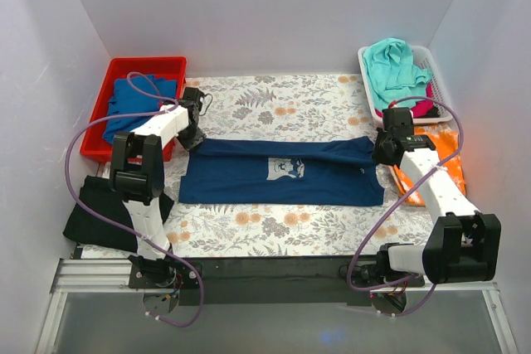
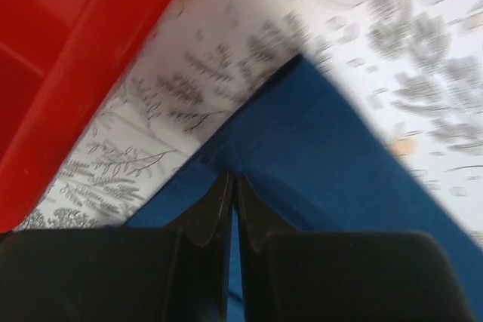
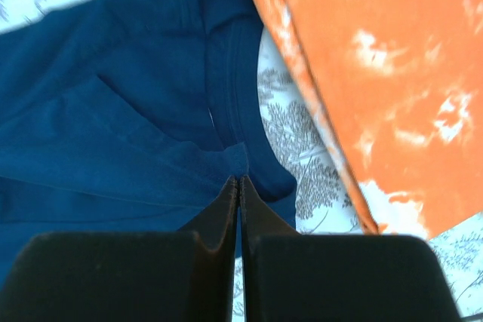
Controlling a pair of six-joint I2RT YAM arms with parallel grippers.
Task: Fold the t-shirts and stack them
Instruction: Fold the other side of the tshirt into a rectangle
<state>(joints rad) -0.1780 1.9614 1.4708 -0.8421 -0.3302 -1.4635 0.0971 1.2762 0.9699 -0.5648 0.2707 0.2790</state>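
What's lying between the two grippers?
The navy shirt, stretched from the left gripper to the right gripper, each pinching an end; the top view shows it.

Top external: high behind the near edge of the floral table cover [image 1: 274, 97], looking down across all of it. Left wrist: close above the navy t-shirt [image 1: 249, 180] corner beside the red bin [image 1: 145, 61]; right wrist: close over its other end, by the orange t-shirt [image 3: 377, 73]. Both patches also lie within the top view

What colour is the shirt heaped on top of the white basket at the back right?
Teal. The shirt shows best in the top external view.
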